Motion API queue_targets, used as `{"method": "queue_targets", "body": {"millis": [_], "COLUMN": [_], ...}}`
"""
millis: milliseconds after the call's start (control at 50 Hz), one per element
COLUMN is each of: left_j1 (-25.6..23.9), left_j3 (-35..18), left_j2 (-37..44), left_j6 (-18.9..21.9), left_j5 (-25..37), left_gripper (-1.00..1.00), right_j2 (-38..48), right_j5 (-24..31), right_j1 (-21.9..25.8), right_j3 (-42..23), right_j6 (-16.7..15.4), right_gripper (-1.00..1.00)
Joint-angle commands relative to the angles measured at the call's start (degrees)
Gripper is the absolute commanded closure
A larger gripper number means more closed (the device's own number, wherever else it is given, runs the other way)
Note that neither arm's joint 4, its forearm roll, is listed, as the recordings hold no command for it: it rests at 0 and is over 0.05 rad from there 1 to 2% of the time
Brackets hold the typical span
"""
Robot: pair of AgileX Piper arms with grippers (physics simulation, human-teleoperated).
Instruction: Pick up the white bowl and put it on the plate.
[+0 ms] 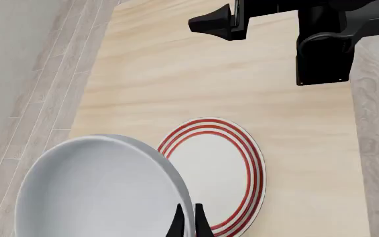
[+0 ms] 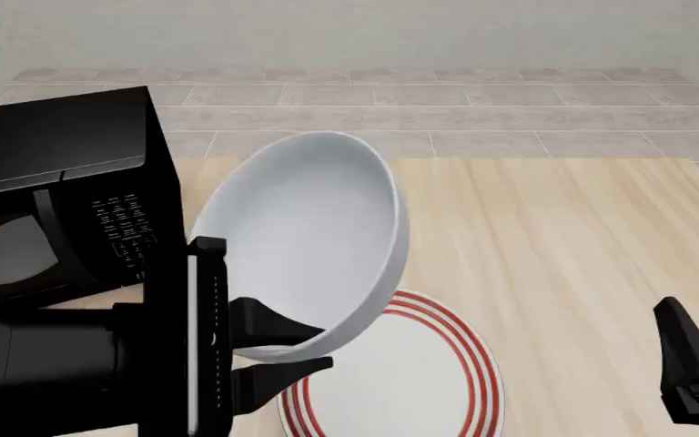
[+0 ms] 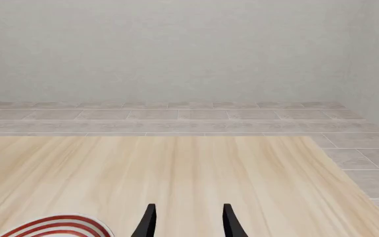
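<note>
The white bowl (image 2: 307,241) is hanging in the air, tipped steeply so its open side is facing the front camera, with its lower edge over the left part of the plate (image 2: 429,387) and not touching it, as far as the front view shows. The left hand (image 2: 287,346) is pinching the bowl's rim, one finger inside and one outside, closed down to the thickness of the wall (the left wrist view shows the two fingertips nearly meeting on that rim). The plate is lying flat on the tabletop (image 2: 568,237), its red rings partly hidden by the bowl.

The step in hand looks like the placing: the bowl is lifted and is arriving over its target. To do it well, the left hand is probably needing to carry the bowl a little further right so it is centring over the rings, level it so the base is facing down, then lower it until the base is resting before letting go; releasing while tilted risks it rolling off.

The right hand (image 2: 687,369) is waiting at the right edge, well apart from the plate, fingers spread and holding nothing. A black microwave (image 2: 52,200) is standing to the left, just beside the bowl.
</note>
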Motion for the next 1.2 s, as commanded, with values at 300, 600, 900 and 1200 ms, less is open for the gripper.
{"method": "queue_targets", "body": {"millis": [300, 600, 900, 1200], "left_j1": [-4.6, -6.5, -7.0, -7.3], "left_j3": [0.7, 0.7, 1.4, 2.4], "left_j2": [1.6, 3.2, 4.3, 5.1], "left_j6": [-2.3, -3.3, -4.2, -5.3], "left_j5": [-1.7, -2.6, -3.9, -5.7], "left_gripper": [1.0, 1.0, 1.0, 1.0], "right_j2": [0.1, 0.1, 0.1, 0.1], "right_j5": [0.0, 0.0, 0.0, 0.0], "right_j1": [0.1, 0.1, 0.1, 0.1], "right_j3": [0.0, 0.0, 0.0, 0.0], "right_j6": [0.0, 0.0, 0.0, 0.0], "right_gripper": [-1.0, -1.0, -1.0, -1.0]}}
